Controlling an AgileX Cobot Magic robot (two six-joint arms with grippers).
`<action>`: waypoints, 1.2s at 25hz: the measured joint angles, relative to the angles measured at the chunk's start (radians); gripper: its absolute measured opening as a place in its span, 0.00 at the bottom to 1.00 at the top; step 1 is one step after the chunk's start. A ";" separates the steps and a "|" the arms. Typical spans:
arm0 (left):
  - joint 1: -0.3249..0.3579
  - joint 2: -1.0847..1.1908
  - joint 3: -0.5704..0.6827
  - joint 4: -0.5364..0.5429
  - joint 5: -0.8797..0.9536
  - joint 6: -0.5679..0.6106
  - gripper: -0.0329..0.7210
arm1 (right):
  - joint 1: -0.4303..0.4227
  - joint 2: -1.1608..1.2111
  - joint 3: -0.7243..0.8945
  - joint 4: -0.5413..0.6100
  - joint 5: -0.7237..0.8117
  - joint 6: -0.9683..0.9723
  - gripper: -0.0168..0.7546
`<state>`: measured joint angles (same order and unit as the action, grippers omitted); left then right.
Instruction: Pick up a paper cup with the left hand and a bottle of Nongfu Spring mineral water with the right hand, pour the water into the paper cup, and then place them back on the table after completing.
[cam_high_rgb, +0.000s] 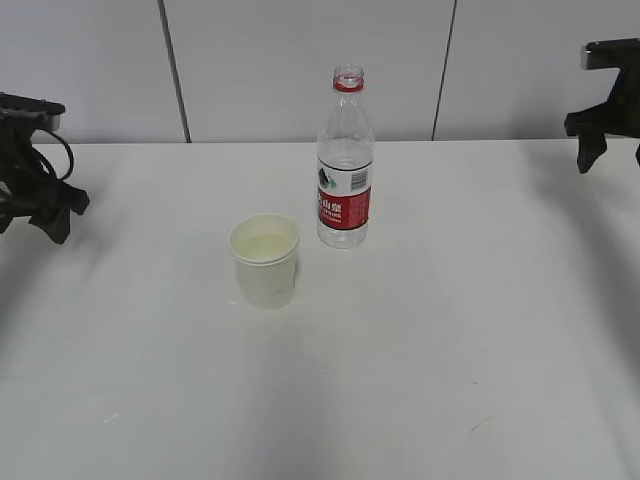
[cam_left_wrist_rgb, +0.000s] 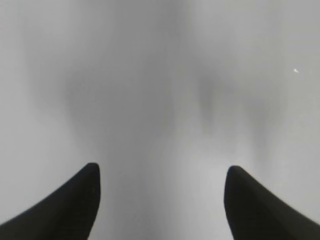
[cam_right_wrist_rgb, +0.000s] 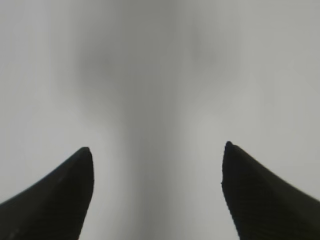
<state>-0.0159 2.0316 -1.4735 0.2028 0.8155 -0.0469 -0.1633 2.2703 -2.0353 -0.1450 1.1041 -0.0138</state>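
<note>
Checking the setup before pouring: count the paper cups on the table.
1. The paper cup stands upright near the middle of the table, just front-left of the water bottle. Neither wrist view shows another.

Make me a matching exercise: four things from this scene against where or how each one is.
Things:
1. cup
2. bottle
3. left gripper
4. right gripper

States:
A. uncapped, red label, standing behind and right of the other container
B. open, at the far right edge
C. white, upright, near the table's middle
D. open, at the left edge

Pairs: 1-C, 2-A, 3-D, 4-B
</note>
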 joint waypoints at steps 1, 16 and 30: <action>0.000 0.000 -0.012 -0.012 0.025 0.011 0.67 | 0.000 0.000 -0.027 0.024 0.048 -0.020 0.79; 0.000 -0.104 -0.062 -0.192 0.271 0.127 0.67 | 0.000 -0.230 0.035 0.217 0.127 -0.176 0.78; 0.000 -0.561 0.397 -0.224 0.195 0.128 0.67 | 0.000 -0.866 0.451 0.227 0.145 -0.233 0.78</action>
<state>-0.0159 1.4702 -1.0761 -0.0215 1.0109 0.0814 -0.1633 1.4042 -1.5843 0.0821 1.2495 -0.2472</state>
